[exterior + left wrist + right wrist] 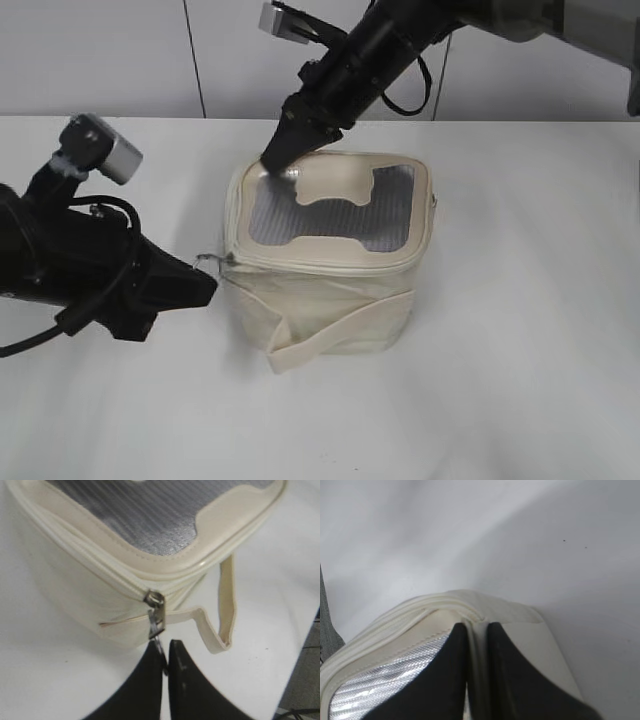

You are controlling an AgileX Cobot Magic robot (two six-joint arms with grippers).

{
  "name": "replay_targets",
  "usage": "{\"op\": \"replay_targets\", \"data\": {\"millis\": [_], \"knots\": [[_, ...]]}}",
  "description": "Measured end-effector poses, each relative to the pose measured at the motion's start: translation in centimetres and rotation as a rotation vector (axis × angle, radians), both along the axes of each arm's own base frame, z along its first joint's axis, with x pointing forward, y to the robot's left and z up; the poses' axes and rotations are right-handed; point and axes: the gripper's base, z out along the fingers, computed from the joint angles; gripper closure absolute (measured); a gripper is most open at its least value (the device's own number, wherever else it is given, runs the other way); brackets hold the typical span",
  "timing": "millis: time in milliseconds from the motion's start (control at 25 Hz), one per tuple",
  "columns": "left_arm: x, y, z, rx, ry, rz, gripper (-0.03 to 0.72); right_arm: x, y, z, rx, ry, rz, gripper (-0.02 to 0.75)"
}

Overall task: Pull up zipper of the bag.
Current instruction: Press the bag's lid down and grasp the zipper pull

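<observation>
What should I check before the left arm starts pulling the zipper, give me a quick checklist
1. Left gripper shut on the silver pull: ok, the pull's tip sits between the fingertips.
2. Right gripper pressing on the bag lid's back left corner: ok.
3. Zipper track flat ahead of the slider: cannot tell.
4. Loose strap clear of the left gripper: ok, it hangs off to one side.
5. Second pull located: cannot tell.

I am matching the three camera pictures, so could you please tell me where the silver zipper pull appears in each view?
Exterior view: zipper pull at the bag's left corner, by the left gripper.
Left wrist view: lower centre, pinched by the fingertips.
Right wrist view: not visible.
Shared landmark: grey ribbed lid.
</observation>
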Motion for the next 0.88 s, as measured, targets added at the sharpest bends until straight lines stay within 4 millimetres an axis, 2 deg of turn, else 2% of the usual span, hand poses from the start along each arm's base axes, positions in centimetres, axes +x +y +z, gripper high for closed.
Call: {"op": "replay_targets", "data": {"millis": [200, 320, 480, 640, 720, 880], "knots": [[-1.3, -2.0, -0.2, 0.013, 0.009, -0.047, 0.693, -0.1, 0.2, 0.0, 0.006, 0.007, -0.002, 0.643], [-1.8, -3.6, -1.0, 0.036, 0.016, -0.04, 0.693, -0.1, 0.2, 0.0, 0.005, 0.016, -0.012, 0.643], [-1.5, -6.3, -2.1, 0.044, 0.051, -0.067, 0.692, -0.1, 0.2, 0.0, 0.005, 0.021, -0.017, 0.643], [-1.2, -9.2, -1.5, 0.018, 0.025, -0.132, 0.692, -0.1, 0.1, 0.0, 0.003, 0.026, -0.024, 0.643], [-1.1, -10.0, -0.9, 0.006, 0.005, -0.153, 0.692, 0.0, 0.1, 0.0, 0.003, 0.028, -0.028, 0.643], [-1.2, -10.1, -0.9, 0.012, 0.036, -0.136, 0.69, 0.0, 0.1, 0.0, 0.002, 0.03, -0.03, 0.643]]}}
